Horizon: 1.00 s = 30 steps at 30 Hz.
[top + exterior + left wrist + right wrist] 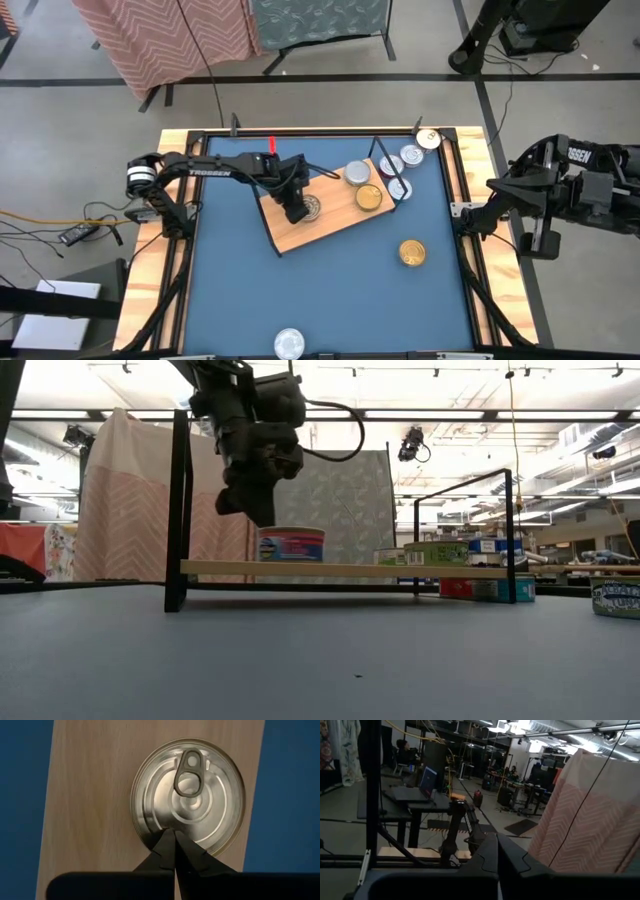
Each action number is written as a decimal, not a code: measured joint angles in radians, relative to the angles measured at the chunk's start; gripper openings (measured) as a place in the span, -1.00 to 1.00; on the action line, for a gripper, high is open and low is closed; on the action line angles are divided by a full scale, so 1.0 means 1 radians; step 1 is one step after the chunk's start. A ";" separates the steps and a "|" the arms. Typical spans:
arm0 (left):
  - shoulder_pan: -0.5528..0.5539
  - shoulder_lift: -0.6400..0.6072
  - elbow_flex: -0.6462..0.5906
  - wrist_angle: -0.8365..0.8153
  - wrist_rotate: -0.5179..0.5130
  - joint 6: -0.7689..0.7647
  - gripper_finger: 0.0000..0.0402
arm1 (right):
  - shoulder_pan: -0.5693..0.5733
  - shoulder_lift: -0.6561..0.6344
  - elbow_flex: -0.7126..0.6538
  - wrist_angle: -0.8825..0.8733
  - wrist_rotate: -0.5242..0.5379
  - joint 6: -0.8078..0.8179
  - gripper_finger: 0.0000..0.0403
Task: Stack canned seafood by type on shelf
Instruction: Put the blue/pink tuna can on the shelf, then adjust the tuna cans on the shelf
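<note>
While closed and empty, left gripper [174, 836] at silver-lidded can [189, 795] resting on the shelf [300, 232], apparently nudging it into place; next calls for fetching loose gold can [411, 252] on the table [230, 300], stacking by type; farther off, right gripper [496, 845] shut, parked beyond the table's edge

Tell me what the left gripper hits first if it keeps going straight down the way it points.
The left gripper, shut, points down at the silver-lidded can on the shelf; it would probably meet the lid's near edge first. The remaining gap is unclear.
</note>
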 joint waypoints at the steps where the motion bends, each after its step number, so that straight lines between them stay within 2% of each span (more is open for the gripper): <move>1: 0.000 0.000 0.000 -0.012 0.000 0.000 -0.99 | 0.000 0.000 0.000 0.000 0.000 -0.003 -0.98; 10: 0.000 -0.008 0.004 -0.119 -0.001 -0.003 -0.99 | 0.000 0.000 0.000 0.000 0.000 -0.004 -0.98; 18: 0.000 -0.003 0.081 -0.317 -0.155 0.026 -0.99 | 0.000 0.001 0.000 -0.001 -0.010 -0.012 -0.98; 27: 0.000 -0.003 0.096 -0.309 -0.137 0.021 -0.99 | 0.005 0.013 0.000 -0.001 -0.030 -0.018 -0.98; 30: -0.001 -0.003 0.141 -0.247 -0.136 0.026 -0.99 | 0.014 0.020 0.000 -0.001 -0.029 -0.018 -0.98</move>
